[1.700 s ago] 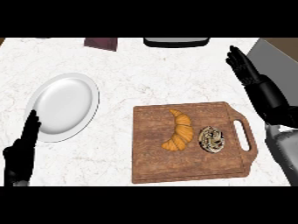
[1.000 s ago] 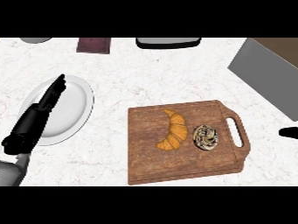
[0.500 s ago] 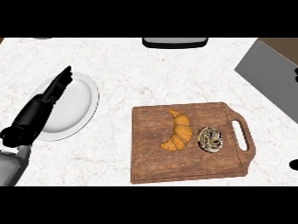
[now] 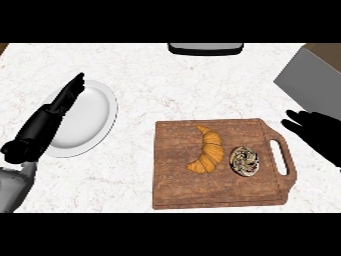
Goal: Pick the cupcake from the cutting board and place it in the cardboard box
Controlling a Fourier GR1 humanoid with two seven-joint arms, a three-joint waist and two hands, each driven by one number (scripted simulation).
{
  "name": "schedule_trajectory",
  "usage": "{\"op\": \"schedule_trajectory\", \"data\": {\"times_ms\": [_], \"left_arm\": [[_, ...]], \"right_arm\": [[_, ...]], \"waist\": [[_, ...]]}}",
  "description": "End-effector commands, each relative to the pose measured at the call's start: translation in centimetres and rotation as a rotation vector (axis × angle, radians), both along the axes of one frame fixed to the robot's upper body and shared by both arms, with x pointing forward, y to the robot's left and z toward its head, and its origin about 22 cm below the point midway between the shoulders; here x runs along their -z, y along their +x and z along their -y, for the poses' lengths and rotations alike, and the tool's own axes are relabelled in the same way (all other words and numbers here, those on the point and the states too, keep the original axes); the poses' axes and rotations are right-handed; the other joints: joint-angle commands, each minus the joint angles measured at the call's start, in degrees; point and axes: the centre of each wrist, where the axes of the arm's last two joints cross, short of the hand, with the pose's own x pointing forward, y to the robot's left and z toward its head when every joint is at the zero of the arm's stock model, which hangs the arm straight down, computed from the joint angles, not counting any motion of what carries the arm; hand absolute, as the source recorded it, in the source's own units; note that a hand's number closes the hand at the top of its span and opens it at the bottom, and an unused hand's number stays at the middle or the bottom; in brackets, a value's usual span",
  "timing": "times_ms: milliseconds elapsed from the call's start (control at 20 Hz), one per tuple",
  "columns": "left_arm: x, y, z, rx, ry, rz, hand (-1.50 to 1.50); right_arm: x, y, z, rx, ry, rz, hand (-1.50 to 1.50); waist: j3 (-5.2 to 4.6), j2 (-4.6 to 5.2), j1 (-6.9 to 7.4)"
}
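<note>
A brown wooden cutting board (image 4: 180,190) lies at the lower middle of the counter, its handle slot to the right. On it sit a golden croissant (image 4: 208,150) and, right of that, a small dark cupcake (image 4: 244,161) seen from above. My right hand (image 4: 328,135) hovers just right of the board's handle, fingers straight and spread, holding nothing. My left hand (image 4: 51,115) stretches open over the white plate (image 4: 92,122) at the left. A grey slanted surface (image 4: 320,75) shows at the upper right; it is part of the cardboard box.
A dark grey tray or appliance edge (image 4: 205,48) sits at the counter's far middle. The white marble counter (image 4: 173,85) spreads between plate and board. Wooden floor shows at the top left corner.
My right hand has come back into view beside the board's handle. The left hand stays stretched over the plate. The view has shifted slightly.
</note>
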Motion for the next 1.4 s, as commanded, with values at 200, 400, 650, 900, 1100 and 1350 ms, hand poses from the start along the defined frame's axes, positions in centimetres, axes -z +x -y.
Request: {"op": "schedule_trajectory", "data": {"times_ms": [200,400,650,900,1100,1350], "left_arm": [[0.3,0.5,0.3,0.017,-0.009,-0.005,0.00],[0.0,0.3,0.7,0.010,0.004,-0.018,0.00],[0.1,0.8,-0.5,0.003,-0.015,-0.008,0.00],[-1.3,-0.2,0.7,0.032,-0.013,-0.006,0.00],[-0.1,0.0,-0.6,0.004,0.002,-0.011,0.00],[0.4,-1.2,0.1,0.007,-0.013,-0.002,0.00]], "right_arm": [[0.3,-1.1,-5.9,0.079,-0.216,-0.089,-1.50],[1.0,-2.9,-9.6,0.098,-0.168,-0.116,-1.50],[2.7,-0.4,-11.5,0.108,-0.196,-0.178,-1.50],[4.3,1.2,-11.2,0.159,-0.256,-0.124,-1.50],[5.5,2.1,-13.3,0.170,-0.241,-0.108,-1.50],[5.7,1.4,-12.2,0.166,-0.289,-0.120,-1.50]], "waist": [[0.00,0.16,0.45],[0.05,-0.08,-0.07],[0.10,0.03,-0.28],[0.16,-0.06,-0.11],[0.14,0.04,-0.19],[0.15,-0.05,-0.35]]}}
